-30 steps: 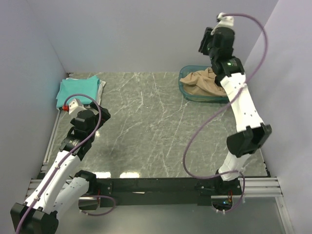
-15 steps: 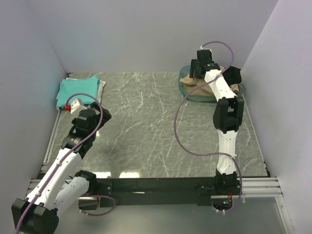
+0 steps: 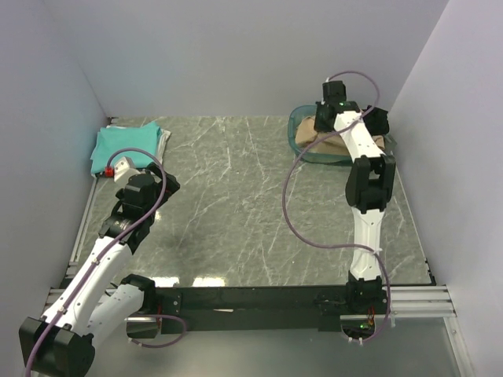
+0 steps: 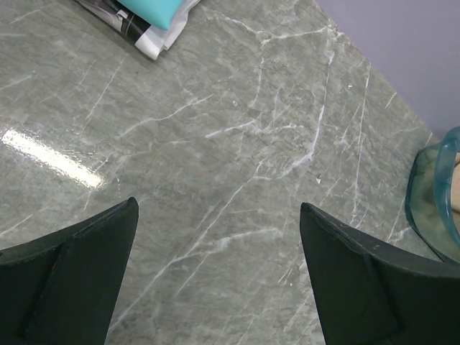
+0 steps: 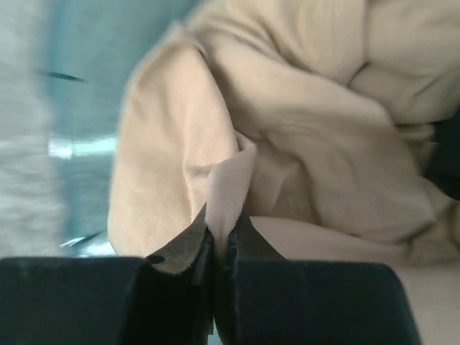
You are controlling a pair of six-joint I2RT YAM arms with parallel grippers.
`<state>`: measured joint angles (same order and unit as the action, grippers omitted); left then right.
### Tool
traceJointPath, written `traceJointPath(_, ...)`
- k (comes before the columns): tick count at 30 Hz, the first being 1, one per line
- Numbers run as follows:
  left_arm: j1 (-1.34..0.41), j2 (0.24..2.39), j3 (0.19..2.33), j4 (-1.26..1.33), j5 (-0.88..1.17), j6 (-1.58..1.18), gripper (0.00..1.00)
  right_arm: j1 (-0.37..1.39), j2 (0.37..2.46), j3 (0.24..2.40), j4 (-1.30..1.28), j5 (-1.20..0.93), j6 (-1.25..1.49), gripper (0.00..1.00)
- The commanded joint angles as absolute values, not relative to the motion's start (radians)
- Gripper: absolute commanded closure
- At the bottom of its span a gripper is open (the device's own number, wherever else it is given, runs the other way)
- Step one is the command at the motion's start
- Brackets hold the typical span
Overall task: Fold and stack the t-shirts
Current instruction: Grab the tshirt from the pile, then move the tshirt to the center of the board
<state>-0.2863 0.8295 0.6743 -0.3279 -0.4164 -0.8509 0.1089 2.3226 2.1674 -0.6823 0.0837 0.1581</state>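
The right hand [image 5: 221, 233], jaws nearly together, pinches a raised fold of the tan t-shirt [image 5: 309, 144] inside the teal tub [image 5: 86, 79]. The shirt lies crumpled there in deep creases and fills most of the tub. A strip of the tub's glossy side wall shows beside the cloth, blurred in the wrist view.

From above, the right arm [image 3: 365, 169] reaches out over the tub and covers its middle, so the tan cloth shows only on either side of the arm and the pinch itself is hidden from that camera. A purple cable [image 3: 292, 212] loops off the arm toward the middle of the bench [image 3: 236, 204], on the side away from the tub.

Well apart from the tub, at the opposite far corner of the marbled bench, a folded teal t-shirt [image 3: 126, 145] tops a small stack. White cloth [image 4: 165, 39] and a dark layer [image 4: 126, 21] show at the stack's edge beneath it.

The left hand [image 4: 215, 287] hangs just beside that stack, far from the tub — fingers spread wide, holding nothing. It faces the tub's curved rim across the bare stone.
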Motion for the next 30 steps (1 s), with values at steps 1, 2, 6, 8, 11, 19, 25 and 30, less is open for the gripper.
traceJointPath(1,-0.290,0.821,0.716,-0.321,-0.419,-0.836,0.01,0.121,2.038,2.218,-0.579,0.035,0.204,1.00)
traceJointPath(2,-0.291,0.818,0.716,-0.321,-0.413,-0.836,0.01,0.124,2.002,2.218,-0.569,0.026,0.210,1.00)
traceJointPath(6,-0.290,0.805,0.721,-0.322,-0.397,-0.844,0.01,0.164,1.852,2.253,-0.538,0.009,0.199,1.00)
traceJointPath(8,-0.290,0.796,0.723,-0.325,-0.394,-0.848,0.01,0.207,1.774,2.266,-0.522,0.008,0.181,1.00)
traceJointPath(11,-0.290,0.779,0.724,-0.331,-0.388,-0.861,0.01,0.293,1.694,2.301,-0.503,0.027,0.144,1.00)
traceJointPath(19,-0.290,0.733,0.735,-0.388,-0.368,-0.911,0.01,0.595,1.531,2.299,-0.428,0.040,0.060,1.00)
traceJointPath(25,-0.290,0.684,0.733,-0.443,-0.373,-0.974,0.01,0.612,1.413,2.064,-0.371,-0.061,0.207,1.00)
traceJointPath(30,-0.291,0.670,0.715,-0.479,-0.373,-1.000,0.01,0.577,1.237,1.451,-0.255,0.090,0.377,0.96)
